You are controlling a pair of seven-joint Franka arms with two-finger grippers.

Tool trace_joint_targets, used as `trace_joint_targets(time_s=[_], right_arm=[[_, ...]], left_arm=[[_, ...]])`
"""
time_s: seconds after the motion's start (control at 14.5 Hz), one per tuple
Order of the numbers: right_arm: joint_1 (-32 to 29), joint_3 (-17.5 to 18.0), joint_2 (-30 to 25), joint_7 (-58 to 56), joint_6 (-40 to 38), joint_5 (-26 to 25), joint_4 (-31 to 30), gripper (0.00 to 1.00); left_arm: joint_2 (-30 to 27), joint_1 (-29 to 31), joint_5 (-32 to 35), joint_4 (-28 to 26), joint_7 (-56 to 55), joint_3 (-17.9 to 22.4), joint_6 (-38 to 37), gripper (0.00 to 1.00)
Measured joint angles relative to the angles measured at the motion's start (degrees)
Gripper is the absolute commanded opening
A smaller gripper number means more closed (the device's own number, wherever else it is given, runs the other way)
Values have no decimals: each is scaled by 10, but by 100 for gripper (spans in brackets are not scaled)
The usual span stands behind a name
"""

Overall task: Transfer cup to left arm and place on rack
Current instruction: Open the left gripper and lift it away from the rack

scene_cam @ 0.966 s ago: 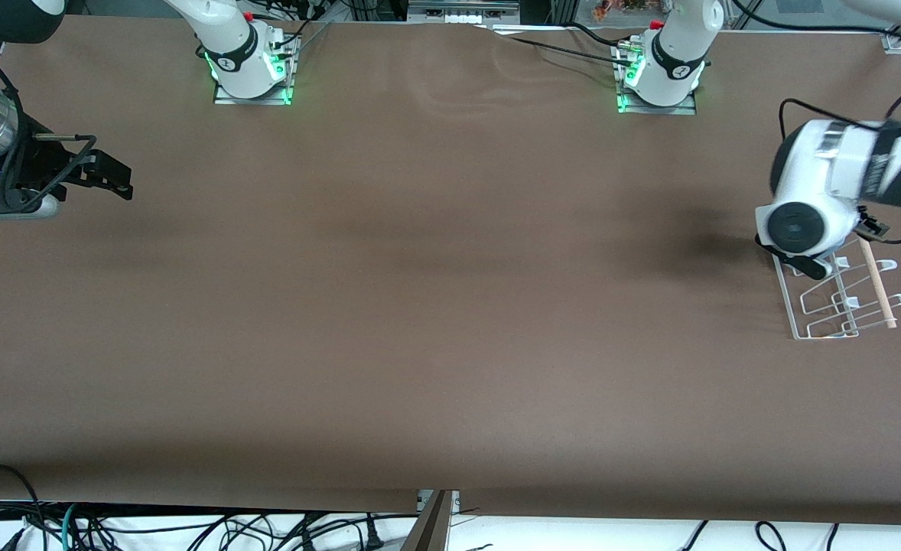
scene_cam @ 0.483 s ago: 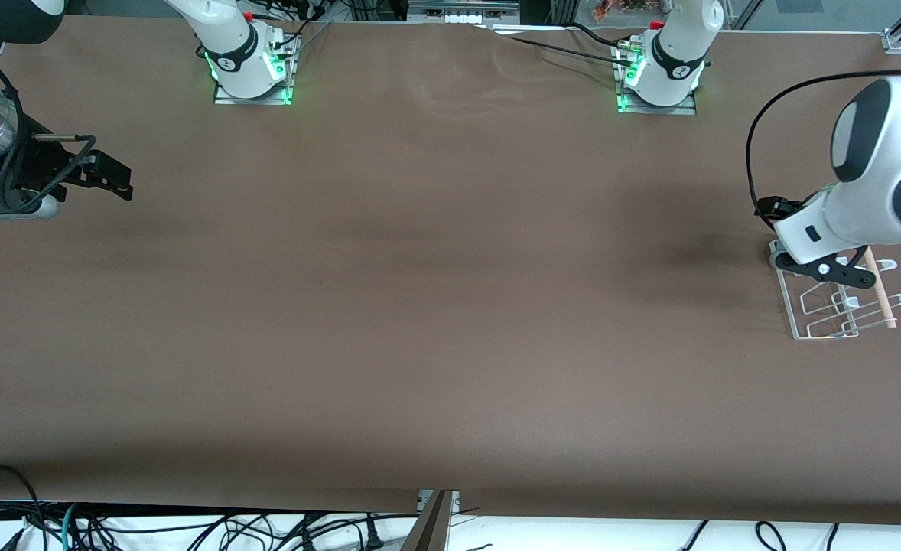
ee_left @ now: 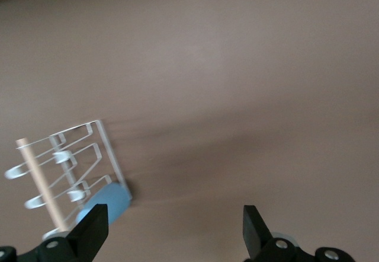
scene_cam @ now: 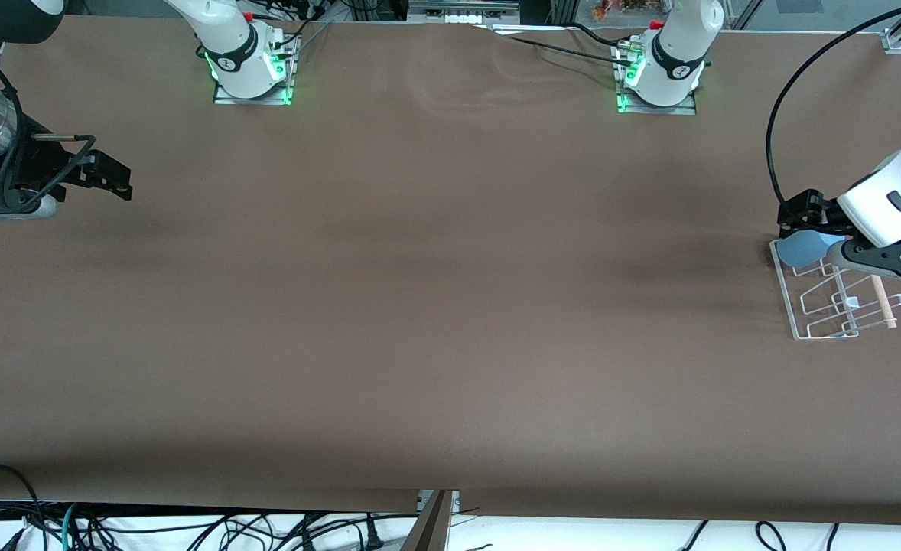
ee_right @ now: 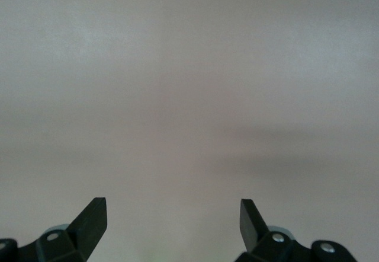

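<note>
You had the cup [scene_cam: 804,248] lying on the rack [scene_cam: 795,306], at the rack's end farther from the front camera, its pale blue body resting over the wire frame on the brown table [scene_cam: 420,306]. From the left wrist view the cup [ee_left: 106,204] sat at the corner of the rack [ee_left: 109,149], just beside the rack's pale wooden rod [ee_left: 41,185]. Your left gripper [scene_cam: 840,233] hung over that same end of the rack, and its jaws stood spread wide apart with nothing between them, as the left wrist view showed by the two black fingertips [ee_left: 92,232] set well apart. The cup was not pinched by them. Your right gripper [scene_cam: 110,177] waited well apart from the rack, at the right arm's end of the table, and its jaws were likewise spread, holding nothing, with only bare table under them in the right wrist view.
</note>
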Motion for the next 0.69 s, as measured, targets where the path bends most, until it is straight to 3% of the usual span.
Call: trace_joint_targets(time_s=[0.21,0.34,0.48,0.69], right_arm=[[0,0,0,0,0,0,0,99],[0,-1,0,0,0,0,0,99],[0,-1,0,0,0,0,0,99],[0,-1,0,0,0,0,0,99]], left_arm=[[-12,-39,-28,-34,-49,47,42,100],[-52,-79,-28,-103,-57,88,105,100],[-100,-91,-28,-170,-58,98,140,100],[-135,-92,-28,-210,-58,101,149,100]])
